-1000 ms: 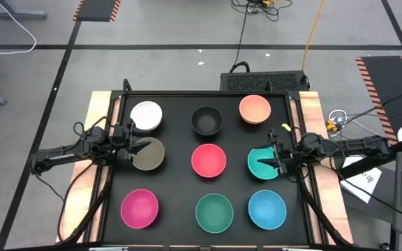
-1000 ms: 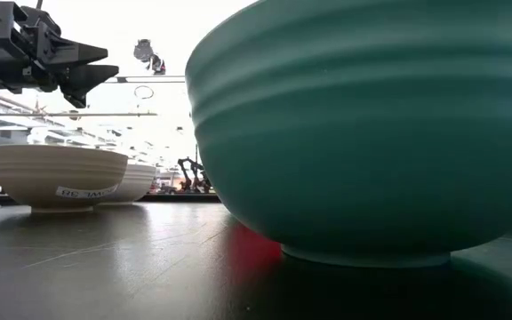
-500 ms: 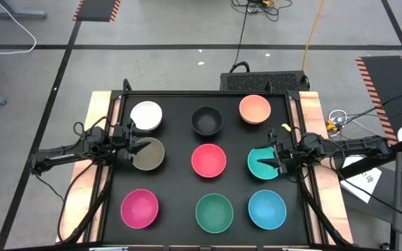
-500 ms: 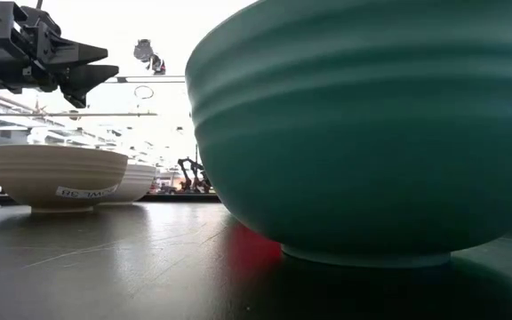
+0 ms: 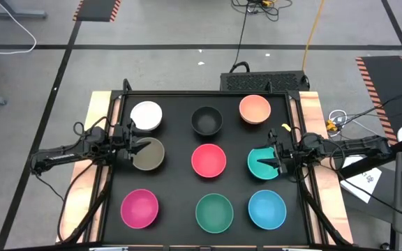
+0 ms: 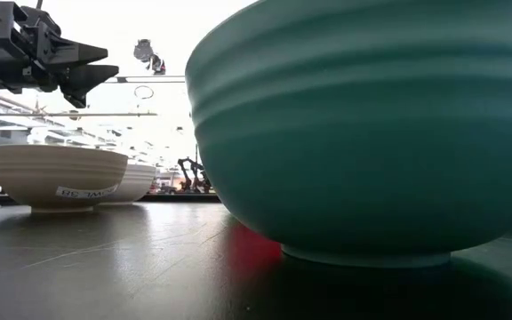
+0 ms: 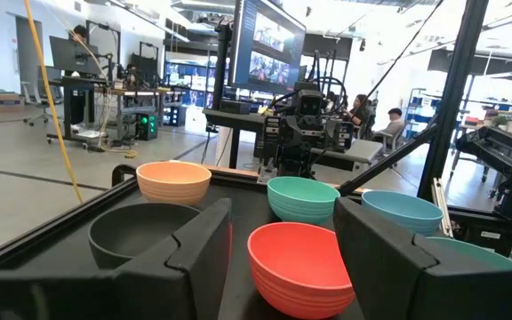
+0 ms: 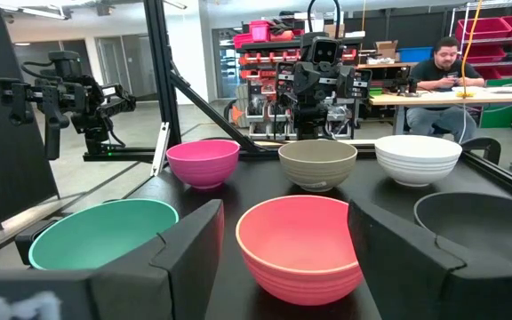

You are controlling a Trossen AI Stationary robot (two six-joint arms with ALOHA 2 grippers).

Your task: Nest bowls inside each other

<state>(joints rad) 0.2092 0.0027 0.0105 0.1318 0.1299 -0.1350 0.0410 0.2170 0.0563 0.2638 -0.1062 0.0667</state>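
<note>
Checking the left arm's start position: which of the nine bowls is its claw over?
The olive-tan bowl, left column, middle row; the left claw hangs open above its rim.

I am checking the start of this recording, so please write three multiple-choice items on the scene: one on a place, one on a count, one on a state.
1. Which small round plastic bowl sits at the middle of the black table top?
A. the red one
B. the blue one
C. the white one

2. How many bowls stand on the table?
A. six
B. nine
C. twelve

3. How are the bowls arranged?
A. all stacked in one pile
B. two piles
C. each standing apart, none nested

Answers:
1. A: the red bowl is central in the high view.
2. B: three rows of three, from the white bowl to the blue bowl.
3. C: every bowl shows an empty inside; the left claw and right claw hold nothing.
</note>
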